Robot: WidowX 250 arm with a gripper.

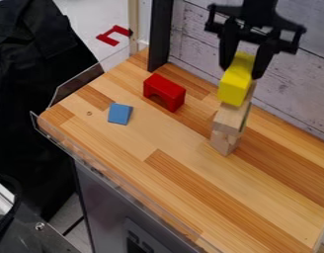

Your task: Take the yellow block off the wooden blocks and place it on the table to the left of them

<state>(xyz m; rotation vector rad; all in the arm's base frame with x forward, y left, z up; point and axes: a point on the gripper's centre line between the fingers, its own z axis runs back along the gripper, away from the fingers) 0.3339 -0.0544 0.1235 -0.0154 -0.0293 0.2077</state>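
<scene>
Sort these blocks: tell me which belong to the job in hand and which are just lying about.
In the job:
yellow block, held by the end effector
stacked wooden blocks, beneath it

Lying about:
red arch block
blue block

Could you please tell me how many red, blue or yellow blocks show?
3: yellow block in the gripper; red arch and blue block left of the wooden stack, which may hide more.

Worktop (132, 153) layout, camera view
Block (120, 114) at left; arch (166, 90) behind it, to its right; stack (228, 120) farther right, below my gripper (242, 72); wall (194, 32) behind
</scene>
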